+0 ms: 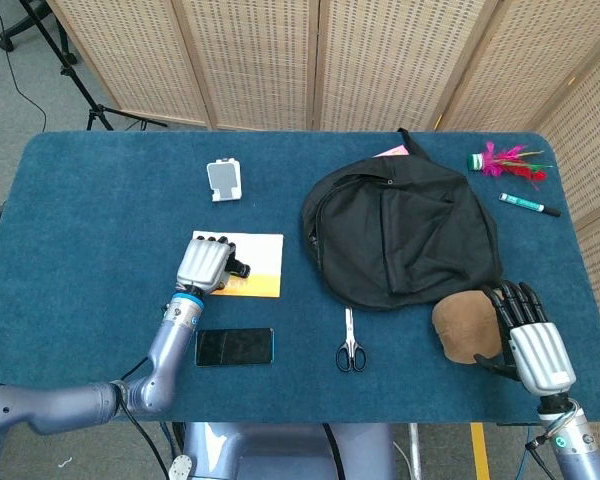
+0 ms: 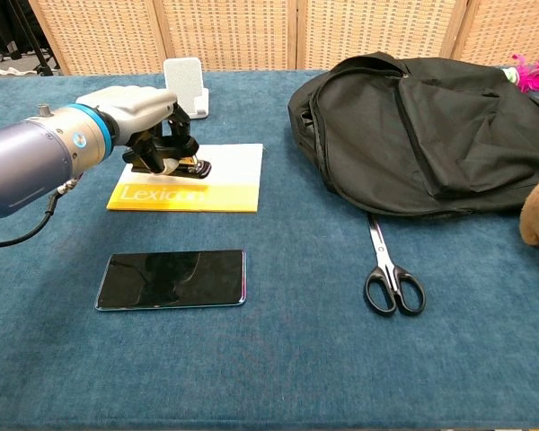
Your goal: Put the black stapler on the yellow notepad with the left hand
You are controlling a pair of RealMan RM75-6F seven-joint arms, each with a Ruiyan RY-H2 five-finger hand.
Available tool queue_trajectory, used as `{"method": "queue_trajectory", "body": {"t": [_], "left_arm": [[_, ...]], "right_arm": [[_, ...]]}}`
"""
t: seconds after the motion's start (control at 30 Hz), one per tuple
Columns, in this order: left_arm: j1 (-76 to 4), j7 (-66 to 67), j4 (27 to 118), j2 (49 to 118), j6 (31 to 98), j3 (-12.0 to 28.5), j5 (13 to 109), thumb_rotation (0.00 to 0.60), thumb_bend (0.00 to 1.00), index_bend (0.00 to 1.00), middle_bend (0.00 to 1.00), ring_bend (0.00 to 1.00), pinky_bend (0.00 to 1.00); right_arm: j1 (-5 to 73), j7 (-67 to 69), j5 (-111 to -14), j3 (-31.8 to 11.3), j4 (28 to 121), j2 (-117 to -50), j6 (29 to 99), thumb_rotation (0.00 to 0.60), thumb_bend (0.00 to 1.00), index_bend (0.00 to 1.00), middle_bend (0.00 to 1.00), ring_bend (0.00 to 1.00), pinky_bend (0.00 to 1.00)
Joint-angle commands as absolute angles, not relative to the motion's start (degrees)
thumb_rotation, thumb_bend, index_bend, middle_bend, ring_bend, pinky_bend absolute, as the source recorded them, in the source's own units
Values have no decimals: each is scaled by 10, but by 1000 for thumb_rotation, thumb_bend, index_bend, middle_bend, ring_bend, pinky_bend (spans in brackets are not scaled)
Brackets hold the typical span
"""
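My left hand (image 1: 204, 264) (image 2: 144, 121) holds the black stapler (image 2: 181, 165) (image 1: 236, 270) over the yellow notepad (image 2: 217, 184) (image 1: 261, 264), a white and yellow pad lying flat left of centre. The stapler's nose pokes out from under the curled fingers, low above or on the pad; contact cannot be told. My right hand (image 1: 530, 335) rests at the front right corner, its fingers against a brown object (image 1: 462, 326), not gripping it as far as I can tell.
A black phone (image 2: 172, 278) lies just in front of the notepad. Scissors (image 2: 388, 269) sit beside a black backpack (image 2: 418, 126). A white phone stand (image 2: 186, 87) is behind the pad. A pink feather toy (image 1: 508, 163) and a marker (image 1: 529, 205) lie far right.
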State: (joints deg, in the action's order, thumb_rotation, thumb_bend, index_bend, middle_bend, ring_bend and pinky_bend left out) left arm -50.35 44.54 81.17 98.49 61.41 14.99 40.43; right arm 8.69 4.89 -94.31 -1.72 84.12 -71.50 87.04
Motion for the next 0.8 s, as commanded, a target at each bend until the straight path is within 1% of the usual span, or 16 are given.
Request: {"method": "queue_trajectory", "body": {"t": [0.03,0.23,0.4,0.47,0.5,0.53,0.57,0.6,0.63,0.7,0.8], "left_arm": [[-506,452,806,986,616,146,397,600,513,767,406,395,399],[-506,436,799,990,616,149,397,600,479,766,336,364,398],[-506,422,792,996,615,147,406,600,446,745,277,277,385],[-506,422,791,998,617,146,407,600,436,702,237,225,332],[-506,422,791,999,617,145,408,600,429,662,188,169,274],[-507,423,790,1000,617,143,407,600,422,607,129,108,212],[-507,425,790,1001,618,142,408,600,417,565,91,71,173],[-507,425,790,1003,618,141,409,600,410,495,43,27,119],[-507,425,790,1003,619,140,409,600,404,433,16,8,80],[-507,426,790,1004,620,140,410,600,396,355,0,0,41],[-506,423,793,1003,619,140,409,600,386,286,0,0,16]], "right_arm": [[87,47,-945,-16,841,-716,871,600,105,0,0,0,0],[87,45,-948,-15,841,-718,873,600,105,0,0,0,0],[86,46,-948,-16,840,-719,877,600,105,0,0,0,0],[86,47,-949,-16,839,-719,877,600,105,0,0,0,0],[86,47,-949,-16,839,-719,877,600,105,0,0,0,0],[86,47,-949,-15,839,-719,877,600,105,0,0,0,0],[86,47,-949,-16,838,-719,878,600,105,0,0,0,0],[85,49,-950,-16,838,-720,880,600,105,0,0,0,0],[85,50,-950,-17,837,-720,883,600,105,0,0,0,0],[84,51,-950,-17,836,-721,885,600,105,0,0,0,0],[84,53,-950,-18,835,-721,886,600,105,0,0,0,0]]}}
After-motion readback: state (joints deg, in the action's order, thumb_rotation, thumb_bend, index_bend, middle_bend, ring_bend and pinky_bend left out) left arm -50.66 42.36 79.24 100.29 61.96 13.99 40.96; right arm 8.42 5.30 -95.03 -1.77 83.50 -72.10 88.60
